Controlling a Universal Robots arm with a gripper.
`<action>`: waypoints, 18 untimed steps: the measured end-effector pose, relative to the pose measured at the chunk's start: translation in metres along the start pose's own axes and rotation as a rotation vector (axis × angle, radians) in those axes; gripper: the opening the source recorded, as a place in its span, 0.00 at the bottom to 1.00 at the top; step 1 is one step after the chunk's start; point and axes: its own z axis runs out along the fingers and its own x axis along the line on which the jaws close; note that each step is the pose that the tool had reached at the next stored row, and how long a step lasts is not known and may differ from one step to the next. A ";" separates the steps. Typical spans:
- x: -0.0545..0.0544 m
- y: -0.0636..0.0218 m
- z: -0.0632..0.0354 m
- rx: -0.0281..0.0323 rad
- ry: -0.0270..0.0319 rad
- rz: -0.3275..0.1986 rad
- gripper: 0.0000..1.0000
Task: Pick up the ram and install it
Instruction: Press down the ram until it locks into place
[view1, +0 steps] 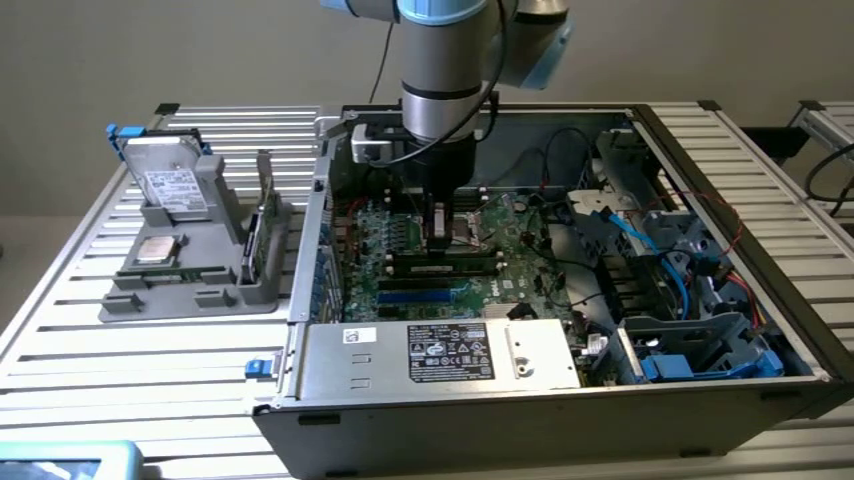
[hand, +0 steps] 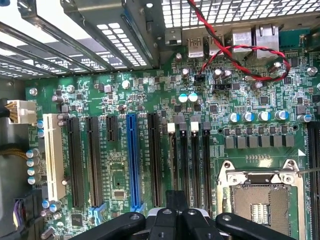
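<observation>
My gripper (view1: 438, 243) hangs inside the open computer case (view1: 747, 250), low over the green motherboard (view1: 400, 240). Its dark fingers (hand: 165, 220) are shut together, and I see nothing between them. Directly beneath it, what looks like the ram (view1: 445, 266), a slim green stick with dark chips, stands on edge in a memory slot. I cannot tell whether the fingertips touch it. In the wrist view my gripper (hand: 175, 212) sits over the row of black memory slots (hand: 195, 160), next to the empty processor socket (hand: 260, 200).
A grey parts holder (view1: 187, 270) at the exterior view's left carries a hard drive (view1: 171, 185), a square silver chip (view1: 158, 250) and upright slim boards (view1: 264, 215). The power supply (view1: 447, 350) lies at the case front. Blue and black cables (view1: 641, 240) crowd the case's right side.
</observation>
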 end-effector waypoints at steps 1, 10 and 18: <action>0.000 0.0000 0.0004 0.0002 -0.0001 0.000 0.11; 0.000 -0.0070 -0.0096 0.0005 -0.0005 0.000 0.11; 0.001 -0.0168 -0.0176 -0.0005 -0.0005 0.000 0.11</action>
